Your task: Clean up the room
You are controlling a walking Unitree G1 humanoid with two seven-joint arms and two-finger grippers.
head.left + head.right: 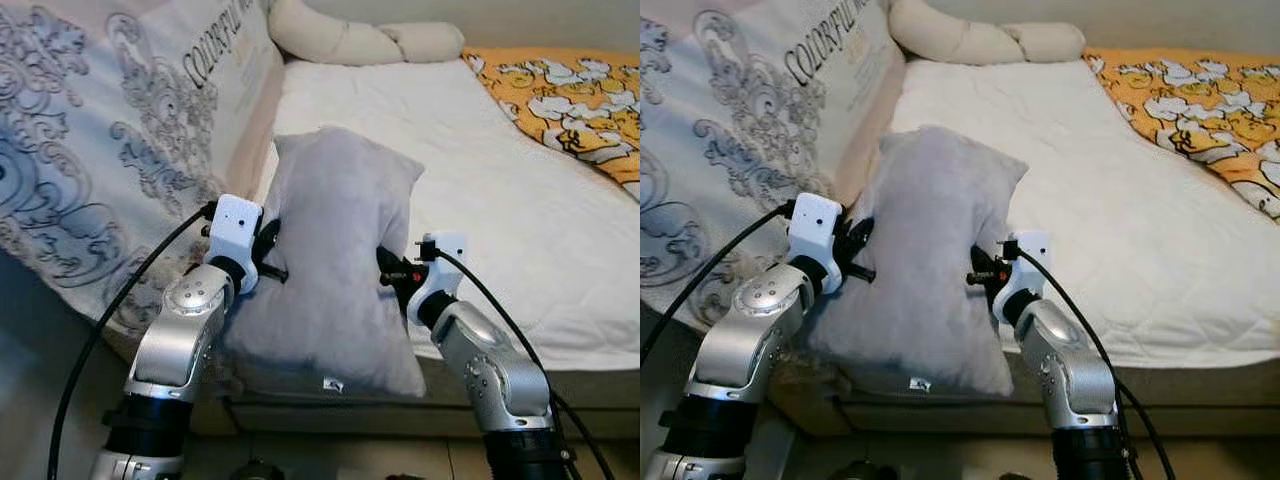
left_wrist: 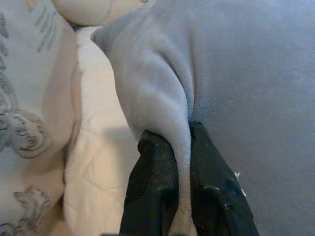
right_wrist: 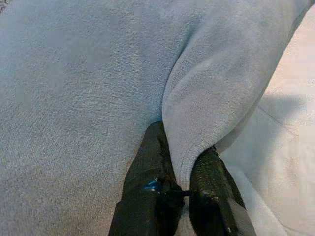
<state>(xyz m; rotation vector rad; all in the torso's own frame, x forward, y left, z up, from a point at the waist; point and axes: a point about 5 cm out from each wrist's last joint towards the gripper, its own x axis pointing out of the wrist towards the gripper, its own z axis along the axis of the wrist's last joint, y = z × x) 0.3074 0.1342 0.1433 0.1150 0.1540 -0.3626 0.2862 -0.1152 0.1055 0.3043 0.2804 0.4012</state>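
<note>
The grey pillow stands upright in the middle of the frame, over the bed's near edge. The left gripper and right gripper each have their fingers closed tight on a pinched fold of a side edge (one either side, probably so the soft cushion hangs level). The patterned quilt fills the upper left.

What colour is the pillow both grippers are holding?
Plain light grey pillow, clearest in the left eye view.

A white quilted mattress spreads beyond the fingers. An orange patterned blanket lies farther right, a cream bolster at the far end.
</note>
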